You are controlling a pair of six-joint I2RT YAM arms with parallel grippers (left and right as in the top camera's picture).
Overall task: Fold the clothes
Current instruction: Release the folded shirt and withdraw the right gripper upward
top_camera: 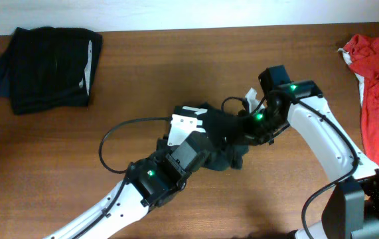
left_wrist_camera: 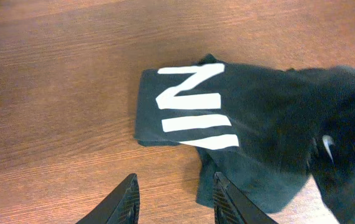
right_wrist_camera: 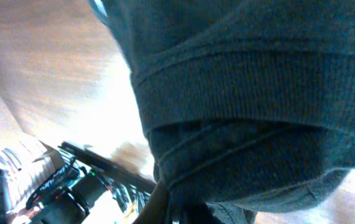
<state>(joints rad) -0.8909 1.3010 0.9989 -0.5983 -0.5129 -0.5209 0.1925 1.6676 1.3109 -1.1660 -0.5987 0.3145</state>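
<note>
Item one, the dark grey-green T-shirt: bunched in a loose heap at the middle of the wooden table, between the two arms; one part lies flat with a folded edge and shows the three slanted white stripes, the rest rumples away toward the right arm. Item two, left gripper: hovers high over the near edge of the T-shirt, jaws part-way open with nothing between them; one finger stands over bare wood, the other over the shirt's hem. Item three, right gripper: holding the right side of the shirt up off the table, jaws closed tight; from its own camera the fingers are hidden, and grey-green cloth with a ribbed band fills nearly the whole view and gathers down to a pinch at the lower edge, so the grip reads as being on the T-shirt. Item four, black and navy garment: folded flat at the far left corner of the table, well apart from the arms. Item five, red garment: unfolded, crumpled, lying along the right edge of the table beside the right arm's base
</note>
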